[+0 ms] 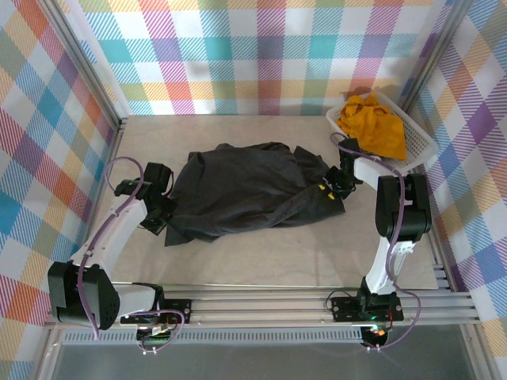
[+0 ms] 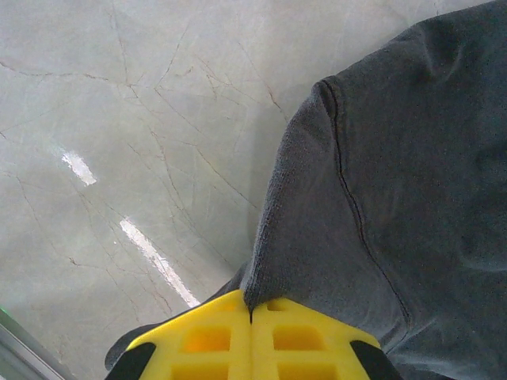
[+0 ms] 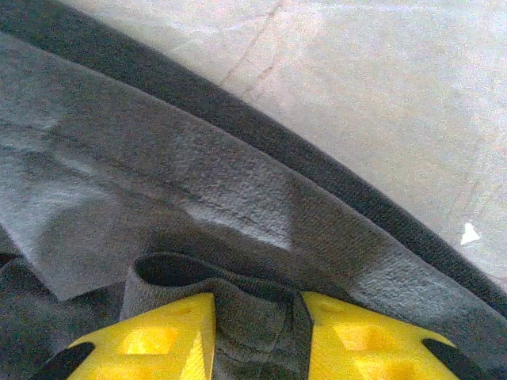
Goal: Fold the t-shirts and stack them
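Two t-shirts show in the top view. The black t-shirt (image 1: pixel 253 194) lies crumpled in a wide heap at the centre of the table (image 1: pixel 261 261). The mustard t-shirt (image 1: pixel 371 127) sits bunched inside the white lattice basket (image 1: pixel 420 144) at the upper right of the frame, well apart from the black one.

The left gripper (image 1: pixel 164 218) is at the lower left edge of the black t-shirt. In the left wrist view, the left gripper (image 2: pixel 252 313) is at the bottom centre. Its yellow fingers (image 2: pixel 206 340) are pressed together, pinching a thin edge of the black t-shirt (image 2: pixel 396 198). The cloth rises from them and spreads over the right half of the frame, a stitched seam running down it, with the pale marbled table (image 2: pixel 119 158) at the left.

The right gripper (image 1: pixel 333 188) is at the right end of the black t-shirt, just beside the basket. In the right wrist view, the right gripper (image 3: pixel 257 317) stands with its yellow fingers (image 3: pixel 158 340) partly apart. A thick fold of the black t-shirt (image 3: pixel 198 198) is bunched between them, touching both. A ribbed hem band crosses the frame diagonally above it, with bare table (image 3: pixel 380 95) at the upper right.
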